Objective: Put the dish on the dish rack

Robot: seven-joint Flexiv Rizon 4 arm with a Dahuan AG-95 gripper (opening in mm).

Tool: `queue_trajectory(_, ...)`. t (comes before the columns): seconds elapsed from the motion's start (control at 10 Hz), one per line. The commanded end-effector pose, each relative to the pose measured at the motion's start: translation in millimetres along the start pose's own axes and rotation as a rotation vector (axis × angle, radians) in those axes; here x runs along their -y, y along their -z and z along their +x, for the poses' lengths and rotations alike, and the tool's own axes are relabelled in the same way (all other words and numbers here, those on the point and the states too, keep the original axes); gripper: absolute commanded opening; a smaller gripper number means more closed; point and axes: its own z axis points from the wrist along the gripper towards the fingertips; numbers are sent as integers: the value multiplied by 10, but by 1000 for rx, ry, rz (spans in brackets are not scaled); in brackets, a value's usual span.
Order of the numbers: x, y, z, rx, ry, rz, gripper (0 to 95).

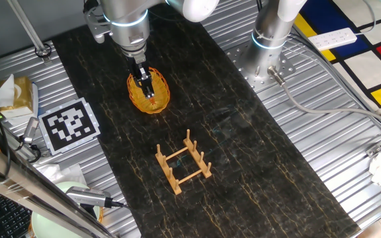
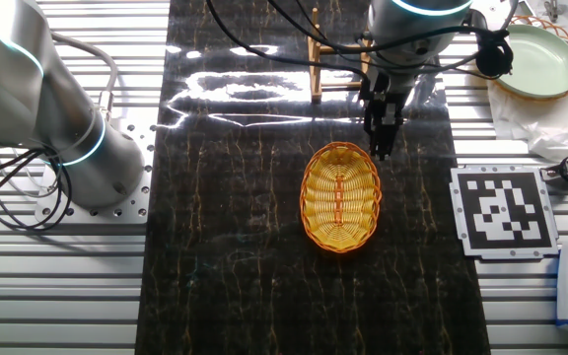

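One fixed view looks down steeply from high up, with the black two-finger gripper [image 1: 148, 86] far up-frame and the small light-wood pegged rack [image 1: 184, 162] nearer the lens. The other fixed view faces from the opposite side, closer: the rack [image 2: 338, 59] lies beyond the gripper [image 2: 380, 138]. Both share the dark marbled mat [image 1: 230, 152] [image 2: 225, 256].

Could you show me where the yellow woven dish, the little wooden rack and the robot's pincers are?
dish [image 2: 340, 197]: the other fixed view, on its woven middle.
dish rack [image 1: 183, 162]: one fixed view, on a thin cross bar of its frame.
gripper [image 2: 381, 150]: the other fixed view, between its fingertips, at the dish's rim.
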Motion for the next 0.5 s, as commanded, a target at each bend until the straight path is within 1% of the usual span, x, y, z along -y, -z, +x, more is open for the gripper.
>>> queue_trajectory(0.1, 1, -1, 1, 0, 0, 0, 0)
queue_trajectory(0.2, 0, 0, 1, 53, 90, 169, 0)
queue_trajectory(0.5, 0, 0, 1, 50, 86, 166, 0)
